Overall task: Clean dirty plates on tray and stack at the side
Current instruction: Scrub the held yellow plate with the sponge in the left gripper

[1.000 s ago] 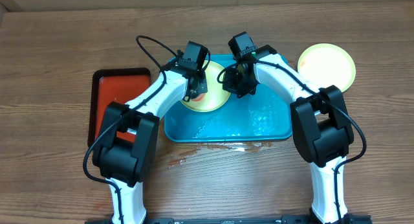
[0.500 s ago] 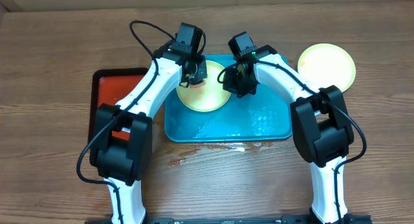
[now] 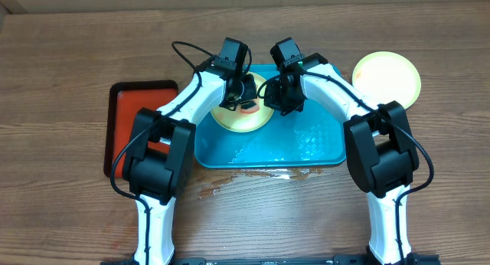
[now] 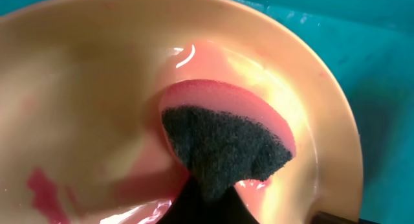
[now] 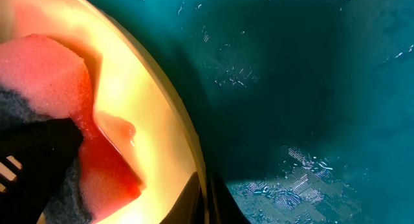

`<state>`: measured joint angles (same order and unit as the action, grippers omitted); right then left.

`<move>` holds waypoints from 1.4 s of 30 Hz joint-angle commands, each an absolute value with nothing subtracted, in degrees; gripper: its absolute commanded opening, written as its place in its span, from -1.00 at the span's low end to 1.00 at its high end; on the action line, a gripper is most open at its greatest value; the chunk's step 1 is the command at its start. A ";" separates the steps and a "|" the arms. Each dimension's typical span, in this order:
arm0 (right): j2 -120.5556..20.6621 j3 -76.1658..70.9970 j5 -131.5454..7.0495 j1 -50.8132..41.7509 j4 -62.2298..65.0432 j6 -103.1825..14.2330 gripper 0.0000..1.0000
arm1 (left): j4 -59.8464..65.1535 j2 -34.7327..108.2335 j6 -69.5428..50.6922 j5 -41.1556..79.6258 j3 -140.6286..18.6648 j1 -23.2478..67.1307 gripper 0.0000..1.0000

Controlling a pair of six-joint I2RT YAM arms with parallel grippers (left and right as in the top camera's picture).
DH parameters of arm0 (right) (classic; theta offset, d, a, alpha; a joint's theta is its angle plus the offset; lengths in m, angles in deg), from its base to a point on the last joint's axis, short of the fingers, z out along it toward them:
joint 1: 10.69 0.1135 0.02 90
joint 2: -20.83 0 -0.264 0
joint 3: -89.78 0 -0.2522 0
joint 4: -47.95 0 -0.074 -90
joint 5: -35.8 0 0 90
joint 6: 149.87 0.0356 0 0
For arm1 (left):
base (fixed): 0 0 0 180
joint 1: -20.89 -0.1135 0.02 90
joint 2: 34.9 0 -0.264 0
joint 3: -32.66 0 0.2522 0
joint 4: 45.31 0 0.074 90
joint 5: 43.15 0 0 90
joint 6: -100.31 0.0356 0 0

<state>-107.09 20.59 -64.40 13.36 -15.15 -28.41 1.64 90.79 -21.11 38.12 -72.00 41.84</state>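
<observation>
A pale yellow-green plate (image 3: 243, 118) lies tilted at the back left of the turquoise tray (image 3: 306, 139). My left gripper (image 3: 245, 95) is shut on a pink sponge with a dark scouring side (image 4: 226, 141) and presses it onto the plate's wet face (image 4: 97, 81). A red smear (image 4: 44, 185) sits on the plate beside the sponge. My right gripper (image 3: 277, 98) is shut on the plate's right rim (image 5: 197, 185); the right wrist view also shows the sponge (image 5: 45, 68). A second yellow-green plate (image 3: 387, 77) lies on the table at the right. No light blue plate shows.
A red black-rimmed tray (image 3: 134, 116) lies left of the turquoise tray. The tray floor (image 5: 310, 88) is wet with droplets. A small water puddle (image 3: 245, 177) sits on the wooden table by the tray's front edge.
My left gripper with the sponge swung to the plate's back-left edge, then moved right onto the plate's upper middle. The right gripper stayed on the rim.
</observation>
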 commanded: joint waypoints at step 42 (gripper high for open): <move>-107.24 20.25 -63.20 13.32 -15.15 -28.37 -0.92 | 21.94 101.04 -19.23 49.46 -85.20 39.77 -0.92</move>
